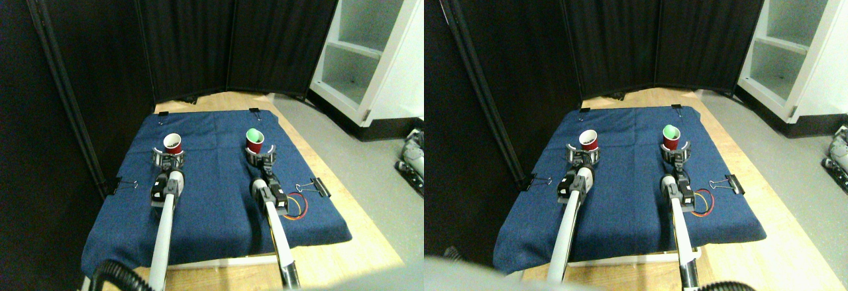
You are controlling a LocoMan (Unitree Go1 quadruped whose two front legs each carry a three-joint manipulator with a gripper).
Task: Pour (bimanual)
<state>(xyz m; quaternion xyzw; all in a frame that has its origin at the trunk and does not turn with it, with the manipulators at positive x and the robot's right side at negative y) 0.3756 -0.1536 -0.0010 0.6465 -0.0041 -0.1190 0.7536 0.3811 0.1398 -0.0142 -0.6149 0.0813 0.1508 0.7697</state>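
Two red cups stand upright on the blue cloth [212, 205]. The left cup [172, 143] is white inside; the right cup [255, 139] is green inside. My left gripper [167, 153] is at the base of the left cup, open, its curved jaws spread wider than the cup on either side. My right gripper [262, 153] stands the same way at the right cup's base, open, with that cup just behind and between its jaws. I cannot see what either cup holds.
The cloth is clipped to a wooden table [358, 231] with binder clips [315, 187]. Red and yellow wires [298, 208] loop beside the right arm. Black curtains [199, 32] stand behind and to the left, and a white shelf unit [371, 46] is at the far right.
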